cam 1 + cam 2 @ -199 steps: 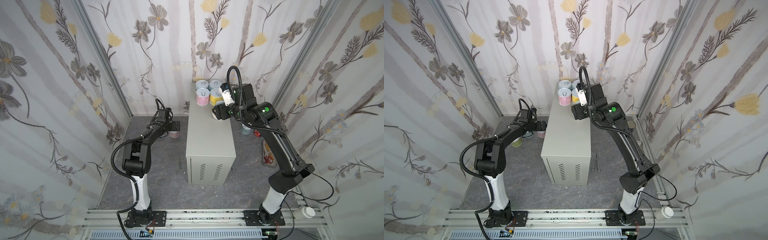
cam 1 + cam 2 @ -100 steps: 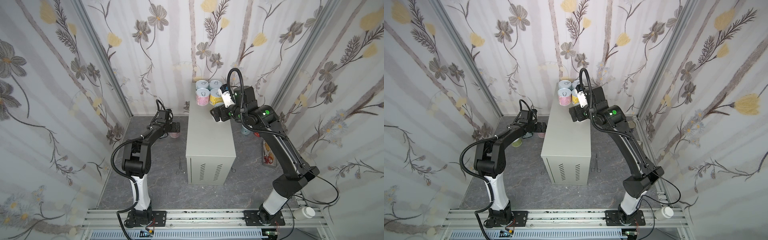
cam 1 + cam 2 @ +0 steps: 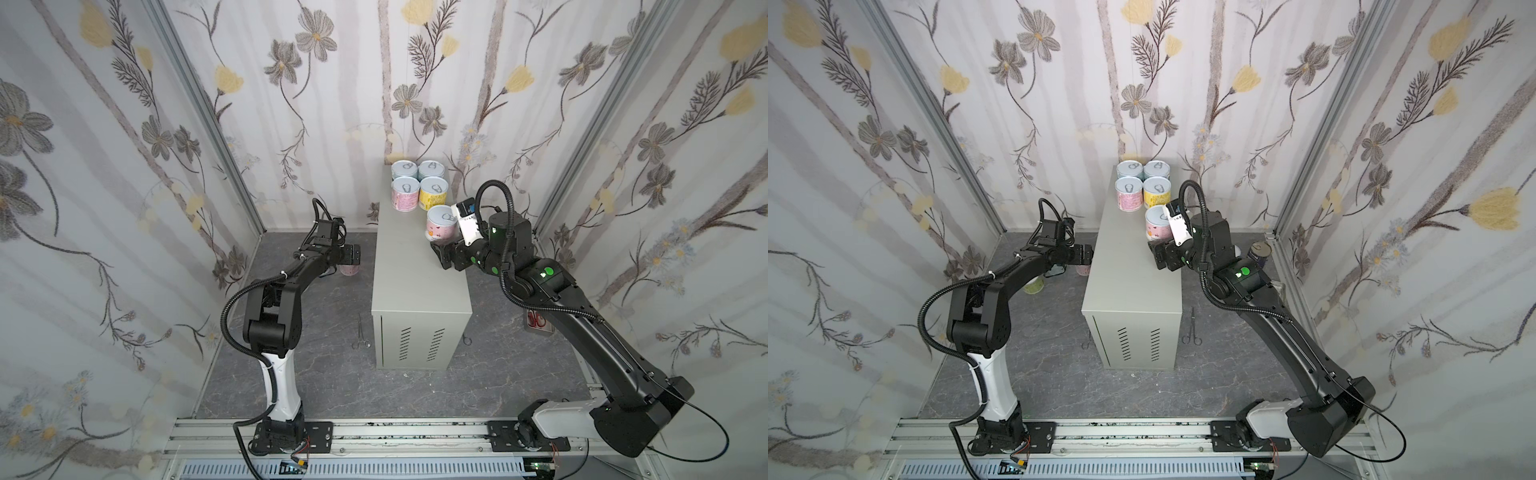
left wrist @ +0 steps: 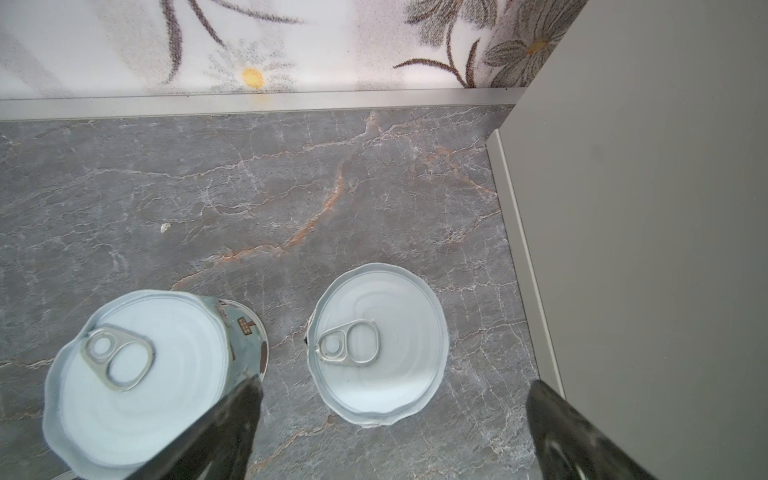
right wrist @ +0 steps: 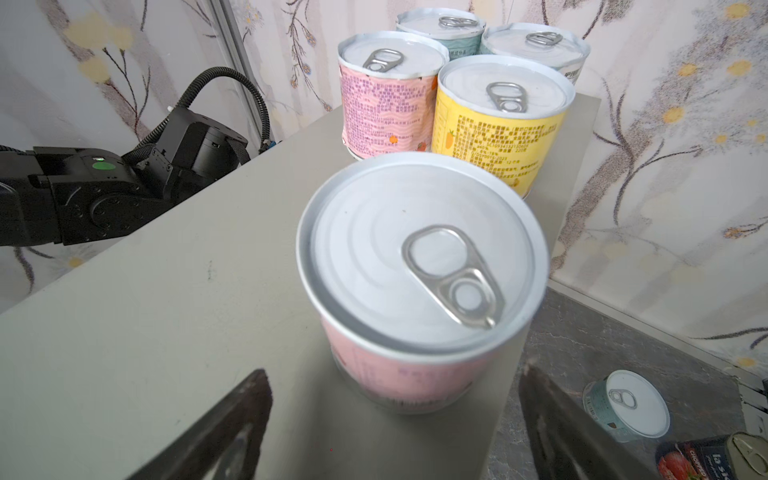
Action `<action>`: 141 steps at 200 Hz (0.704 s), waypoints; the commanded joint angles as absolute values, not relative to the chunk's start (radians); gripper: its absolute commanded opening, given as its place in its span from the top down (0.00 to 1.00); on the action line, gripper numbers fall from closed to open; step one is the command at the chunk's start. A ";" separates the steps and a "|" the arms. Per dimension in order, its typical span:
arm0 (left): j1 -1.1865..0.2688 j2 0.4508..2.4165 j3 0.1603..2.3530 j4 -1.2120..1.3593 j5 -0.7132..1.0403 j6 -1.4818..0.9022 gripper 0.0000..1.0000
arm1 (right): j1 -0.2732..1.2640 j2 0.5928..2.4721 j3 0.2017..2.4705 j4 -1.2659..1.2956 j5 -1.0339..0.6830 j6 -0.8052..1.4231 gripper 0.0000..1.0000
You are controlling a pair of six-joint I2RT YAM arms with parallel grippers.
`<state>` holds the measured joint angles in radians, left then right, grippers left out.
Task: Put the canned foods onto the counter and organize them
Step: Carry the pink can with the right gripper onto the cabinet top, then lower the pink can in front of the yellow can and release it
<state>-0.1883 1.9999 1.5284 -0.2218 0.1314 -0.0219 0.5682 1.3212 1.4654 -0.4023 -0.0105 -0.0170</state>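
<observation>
Canned foods (image 3: 433,192), counted in both top views: five on the counter (image 3: 415,286), four squared up at its far end and a pink can (image 3: 441,224) alone just in front of them, near the right edge. Found the right gripper (image 3: 439,254) just short of that can, fingers spread, nothing held. Spotted in a top view three more short cans (image 3: 1034,286) on the floor (image 3: 1034,353) left of the counter, near the left gripper (image 3: 1086,254), and a dark tomato can (image 3: 1260,253) on the right.

Saw from the left wrist two white-lidded cans upright on the floor, one can (image 4: 378,332) between wide-open fingers (image 4: 232,419), not yet gripped, close beside the counter's wall.

Saw from the right wrist the pink can clear ahead of wide fingers (image 5: 232,419), untouched; counted four cans behind it, plus one teal can (image 5: 627,405) and the dark tomato can down on the floor.

Judged the fifth placement still under way and a sixth pick in hand. Called next for a still wait by the left gripper, and for closing the right gripper on the pink can.
</observation>
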 commanded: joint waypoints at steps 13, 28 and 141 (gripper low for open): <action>-0.189 1.989 1.534 -0.233 0.117 -0.014 0.00 | 0.568 1.284 1.380 -0.183 -0.041 -0.028 0.14; -0.189 1.991 1.533 -0.237 0.114 -0.012 0.00 | 0.568 1.287 1.367 -0.156 -0.041 -0.025 0.15; -0.192 2.001 1.551 -0.259 0.102 -0.002 0.00 | 0.560 1.380 1.403 -0.139 0.010 -0.012 0.25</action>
